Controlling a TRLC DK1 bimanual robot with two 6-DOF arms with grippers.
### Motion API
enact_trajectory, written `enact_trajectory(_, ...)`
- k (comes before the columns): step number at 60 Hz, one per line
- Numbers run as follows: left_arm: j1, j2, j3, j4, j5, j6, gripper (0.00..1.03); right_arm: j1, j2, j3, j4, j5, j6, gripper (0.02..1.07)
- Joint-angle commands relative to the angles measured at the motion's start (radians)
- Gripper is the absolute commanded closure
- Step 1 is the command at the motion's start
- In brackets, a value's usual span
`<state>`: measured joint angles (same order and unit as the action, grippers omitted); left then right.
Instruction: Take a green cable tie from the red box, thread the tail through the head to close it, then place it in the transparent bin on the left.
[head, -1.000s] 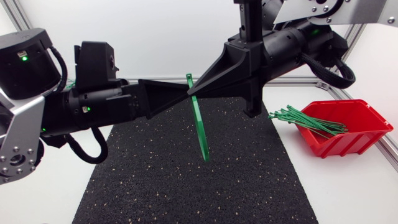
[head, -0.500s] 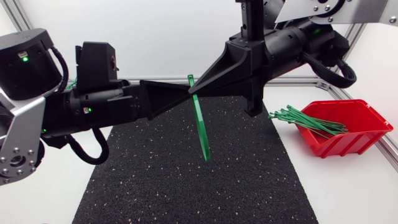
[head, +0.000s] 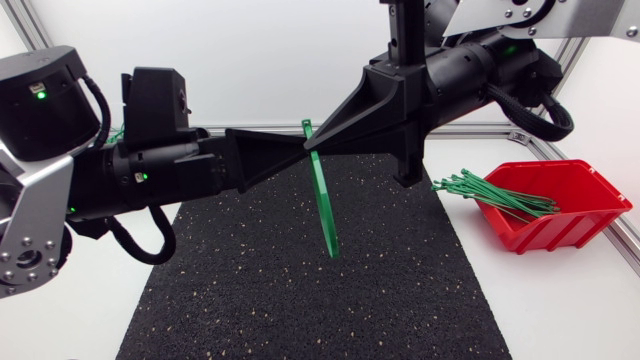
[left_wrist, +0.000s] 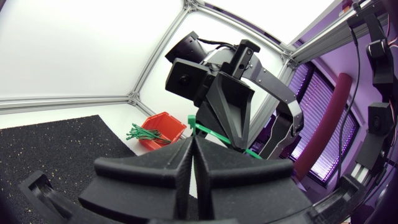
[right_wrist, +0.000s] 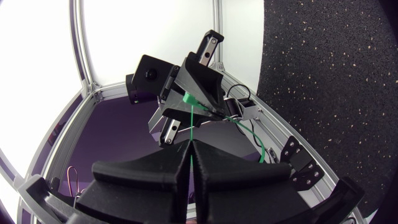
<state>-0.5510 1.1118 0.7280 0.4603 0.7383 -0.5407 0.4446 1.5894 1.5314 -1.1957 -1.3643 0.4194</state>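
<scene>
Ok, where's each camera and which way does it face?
Head: above the table, looking down at the mat; left arm and right arm show, left gripper and right gripper on the tie.
Left wrist: on the left arm's last link, facing the right gripper and box; own gripper shows.
Right wrist: on the right arm's last link, facing the left gripper; own gripper shows.
Shared: all show the tie.

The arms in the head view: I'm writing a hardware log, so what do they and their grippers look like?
The left arm and right arm have black joints, silver-grey links, green lights and ribbed black cables. The left gripper and right gripper are matte black, with broad wedge-shaped fingers.
</scene>
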Motion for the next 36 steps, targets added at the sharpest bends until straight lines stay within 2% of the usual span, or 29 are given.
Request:
enact_trajectory(1, 0.003, 0.008, -0.015, 0.000, -0.001, 0.019, 1.00, -0.003, -0.014, 0.016, 0.004, 0.001, 0.016, 1.01)
enact_trajectory(36, 0.005, 0.011, -0.015, -0.002, -0.001, 0.019, 1.00, -0.004, -0.019, 0.024, 0.002, 0.001, 0.019, 1.01)
